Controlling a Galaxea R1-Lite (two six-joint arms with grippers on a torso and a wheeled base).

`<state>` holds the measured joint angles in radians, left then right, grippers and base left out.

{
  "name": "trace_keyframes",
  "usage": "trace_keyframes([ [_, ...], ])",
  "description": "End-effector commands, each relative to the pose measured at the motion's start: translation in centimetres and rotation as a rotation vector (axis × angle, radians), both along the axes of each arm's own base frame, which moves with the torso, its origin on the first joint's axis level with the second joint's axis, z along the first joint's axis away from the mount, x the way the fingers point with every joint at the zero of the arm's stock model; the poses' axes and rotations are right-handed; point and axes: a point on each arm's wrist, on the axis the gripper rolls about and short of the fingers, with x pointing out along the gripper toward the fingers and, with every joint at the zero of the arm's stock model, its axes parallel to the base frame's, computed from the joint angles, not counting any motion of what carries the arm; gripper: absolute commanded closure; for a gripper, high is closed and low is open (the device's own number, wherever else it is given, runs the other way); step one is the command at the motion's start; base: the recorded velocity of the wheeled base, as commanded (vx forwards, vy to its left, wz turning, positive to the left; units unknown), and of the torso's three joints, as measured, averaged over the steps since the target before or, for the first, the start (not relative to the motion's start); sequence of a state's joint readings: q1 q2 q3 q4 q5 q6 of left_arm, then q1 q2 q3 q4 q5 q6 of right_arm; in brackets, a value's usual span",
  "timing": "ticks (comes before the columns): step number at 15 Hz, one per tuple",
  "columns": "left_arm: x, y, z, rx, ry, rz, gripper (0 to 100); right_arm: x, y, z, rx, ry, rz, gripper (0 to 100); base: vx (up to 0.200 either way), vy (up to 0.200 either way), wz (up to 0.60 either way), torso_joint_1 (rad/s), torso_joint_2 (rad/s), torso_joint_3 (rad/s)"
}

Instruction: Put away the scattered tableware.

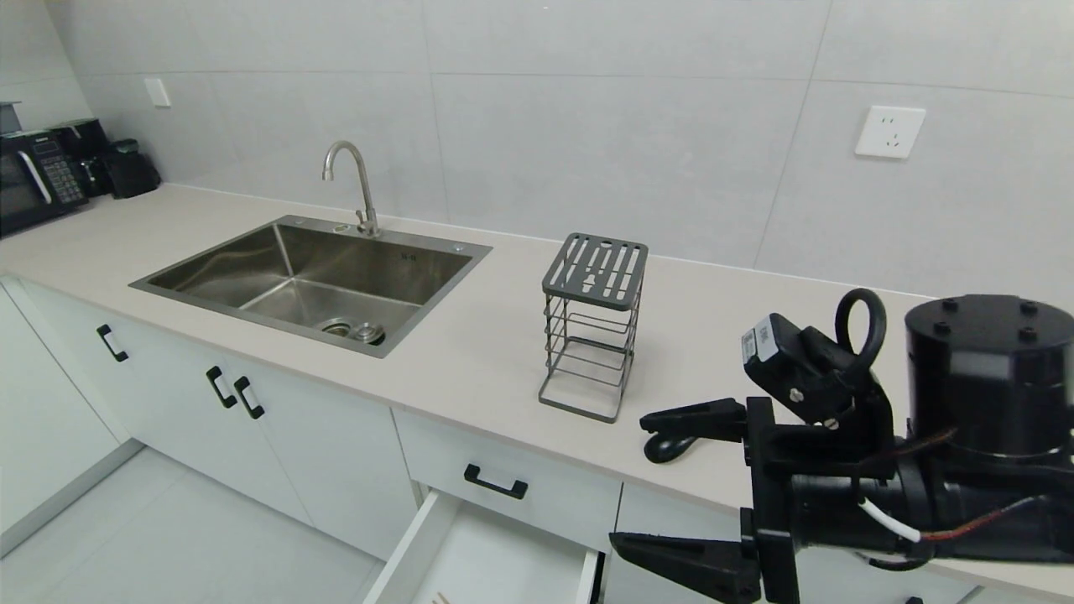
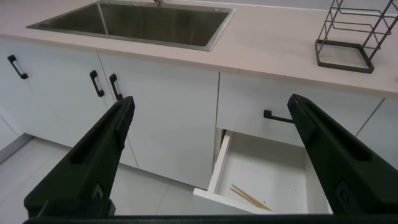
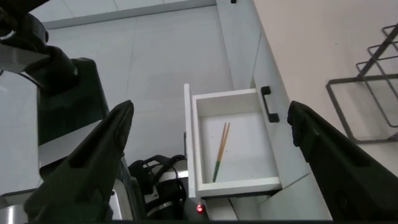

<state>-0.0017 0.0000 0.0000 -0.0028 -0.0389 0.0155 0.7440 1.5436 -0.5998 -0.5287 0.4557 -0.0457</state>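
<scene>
A pair of wooden chopsticks (image 3: 219, 152) with greenish ends lies inside the pulled-out white drawer (image 3: 236, 185), below the counter edge. My right gripper (image 3: 211, 111) hangs open above that drawer with nothing between its fingers. In the head view the right gripper (image 1: 671, 495) is at the counter's front edge, right of the drawer (image 1: 495, 562), jaws spread wide. My left gripper (image 2: 211, 102) is open and empty, above counter height in front of the cabinets and facing the drawer (image 2: 217, 168), where the chopsticks (image 2: 249, 198) show on the bottom.
A dark wire rack (image 1: 594, 323) stands on the beige countertop (image 1: 470, 352) just behind the drawer. A steel sink (image 1: 310, 281) with a faucet (image 1: 357, 180) lies to the left. Appliances (image 1: 50, 172) sit at the far left. Cabinet doors with black handles (image 2: 102, 84) are beside the drawer.
</scene>
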Motion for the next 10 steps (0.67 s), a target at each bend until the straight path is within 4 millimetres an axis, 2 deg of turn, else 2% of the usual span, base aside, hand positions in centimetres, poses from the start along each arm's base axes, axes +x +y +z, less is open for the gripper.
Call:
trace_keyframes([
  [1, 0.0, 0.0, 0.0, 0.0, 0.0, -0.001, 0, 2.2, 1.0, -0.5, 0.003, 0.031, 0.018, 0, 0.0, 0.0, 0.0, 0.0, 0.0, 0.0],
  [3, 0.0, 0.0, 0.0, 0.0, 0.0, 0.001, 0, 3.9, 1.5, -0.4, 0.029, 0.04, 0.045, 0, 0.0, 0.0, 0.0, 0.0, 0.0, 0.0],
  [5, 0.0, 0.0, 0.0, 0.0, 0.0, -0.001, 0, 5.0, 0.3, -0.8, 0.021, 0.048, -0.008, 0, 0.0, 0.0, 0.0, 0.0, 0.0, 0.0],
  [7, 0.0, 0.0, 0.0, 0.0, 0.0, 0.001, 0, 7.2, -1.1, -2.5, -0.045, 0.021, -0.11, 0, 0.0, 0.0, 0.0, 0.0, 0.0, 0.0],
  [10, 0.0, 0.0, 0.0, 0.0, 0.0, 0.001, 0, 9.6, -3.2, -4.6, -0.136, -0.089, -0.111, 0, 0.0, 0.0, 0.0, 0.0, 0.0, 0.0],
])
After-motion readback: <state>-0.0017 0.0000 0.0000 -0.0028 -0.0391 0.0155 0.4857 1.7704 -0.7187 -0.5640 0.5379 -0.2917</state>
